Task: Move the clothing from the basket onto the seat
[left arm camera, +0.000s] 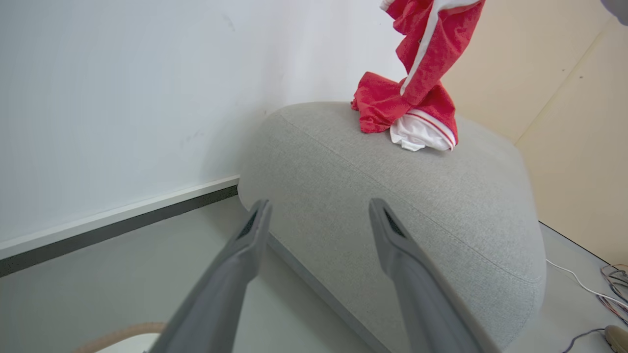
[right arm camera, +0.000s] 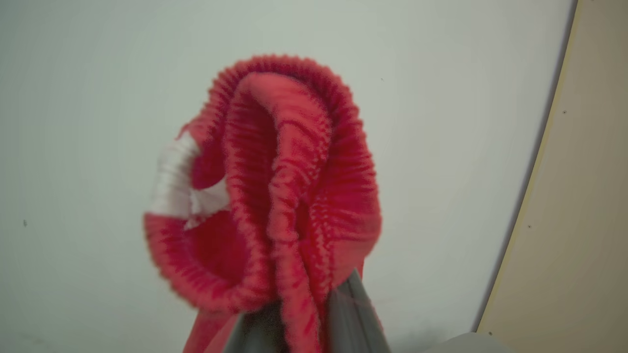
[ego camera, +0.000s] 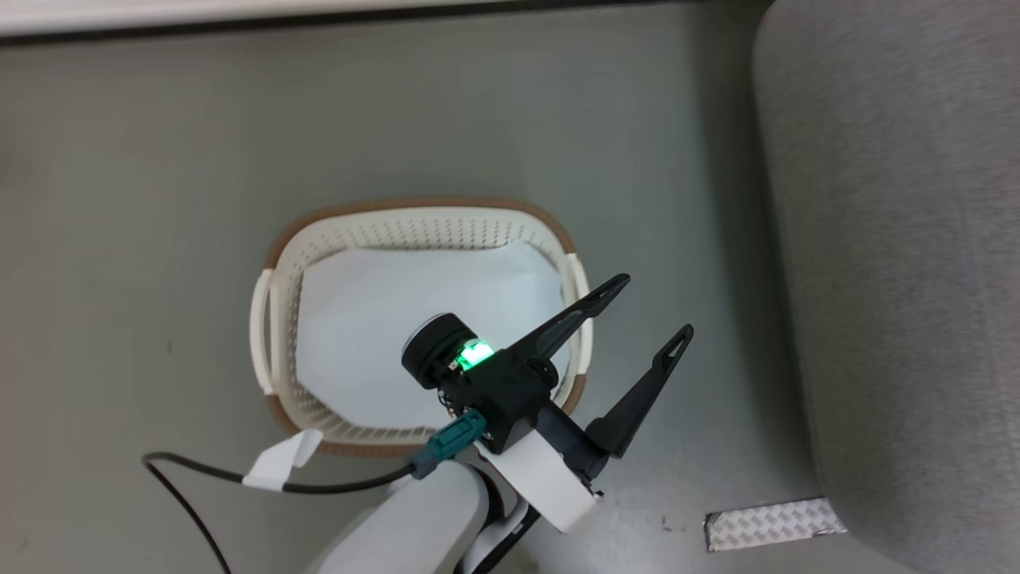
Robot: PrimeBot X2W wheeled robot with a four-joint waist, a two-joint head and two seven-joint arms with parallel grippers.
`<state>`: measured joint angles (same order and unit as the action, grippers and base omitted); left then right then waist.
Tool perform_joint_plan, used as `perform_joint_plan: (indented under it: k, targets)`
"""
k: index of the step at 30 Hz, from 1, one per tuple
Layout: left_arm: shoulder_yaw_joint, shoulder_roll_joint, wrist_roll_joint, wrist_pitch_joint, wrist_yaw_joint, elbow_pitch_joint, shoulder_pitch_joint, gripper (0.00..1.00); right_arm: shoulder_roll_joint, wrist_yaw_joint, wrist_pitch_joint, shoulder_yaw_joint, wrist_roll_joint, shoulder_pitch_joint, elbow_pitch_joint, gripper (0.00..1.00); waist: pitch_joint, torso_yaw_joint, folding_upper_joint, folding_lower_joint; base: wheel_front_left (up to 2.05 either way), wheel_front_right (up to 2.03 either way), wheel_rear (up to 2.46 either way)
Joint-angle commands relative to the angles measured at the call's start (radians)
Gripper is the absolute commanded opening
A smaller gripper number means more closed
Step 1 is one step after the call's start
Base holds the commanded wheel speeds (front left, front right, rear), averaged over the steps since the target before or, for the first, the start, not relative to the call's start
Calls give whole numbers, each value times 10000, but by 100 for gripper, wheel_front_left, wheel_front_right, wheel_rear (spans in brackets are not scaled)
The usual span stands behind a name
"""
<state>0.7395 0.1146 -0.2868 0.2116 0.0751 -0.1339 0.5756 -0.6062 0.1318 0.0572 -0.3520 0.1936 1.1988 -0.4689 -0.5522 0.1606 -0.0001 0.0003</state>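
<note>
While the clothing (left arm camera: pixel 422 63) hangs from the top right of the left wrist view, its lower folds, red with a white hem, are already piled on the rounded top of the seat (left arm camera: pixel 392 206), and the rest is stretched upward out of frame. In the right wrist view a gathered red waistband is seen pinched tight between the narrowly closed fingers of the right gripper (right arm camera: pixel 301 318) at the bottom centre. The left gripper (ego camera: pixel 656 304) is held wide, with nothing between its fingers, over the lower right rim of the basket (ego camera: pixel 422 227) in the middle of the head view; a pale sheet (ego camera: pixel 382 319) lies spread inside the basket. The placing step is judged to be nearly done, with only the release left. Several things could go wrong from here. If the waistband is let go while the garment is held high and off to one side, the falling length could drag the pile across the curved upholstery and off onto the floor, since the folds rest where the surface begins to slope. The ribbed elastic could also snag on a finger and be lifted away again. The plain sheet could be taken by mistake by the waiting left gripper, which is poised just above it.
</note>
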Motion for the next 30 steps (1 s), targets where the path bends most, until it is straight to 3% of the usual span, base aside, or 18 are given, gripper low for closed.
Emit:
perform_joint_plan:
  k: [1,7,16,17,18,19,20,24,30]
  targets:
    - [-38,105,106,11,-21,39,133,100,-133,-23,56,-169,-179,218,-344,0,-911,-678,1,-3,0,0,0]
    - [-74,325,160,-137,-217,276,66,100,-274,-24,623,-1644,-1073,244,-2148,0,-1710,-856,1,-3,0,0,0]
    - [-19,791,260,-437,-426,635,-329,100,619,-24,1461,-4567,-3463,-677,-4338,0,-2004,-604,1,-3,0,0,0]
    - [-45,835,237,-480,-465,660,-362,100,821,-24,1482,-4839,-3758,-719,-4455,11,-1973,-554,1,-3,0,0,0]
    - [-72,893,226,-512,-499,685,-388,100,989,-24,1518,-5126,-4033,-743,-4537,31,-1932,-496,1,-3,0,0,0]
    - [-90,939,226,-547,-526,714,-415,100,1093,-24,1549,-5338,-4321,-769,-4585,60,-1885,-441,1,-3,0,0,0]
    - [-94,978,207,-588,-559,737,-448,100,1199,-24,1575,-5528,-4572,-766,-4608,100,-1820,-383,1,-3,0,0,0]
    - [-149,1115,106,-630,-627,796,-536,100,1559,-24,1753,-5956,-5346,-842,-4640,100,-1404,-143,1,-3,0,0,0]
    - [-341,1138,-250,-460,-764,622,-864,100,1928,-24,2010,-5451,-5868,-1471,-4845,100,-359,216,1,-3,0,0,0]
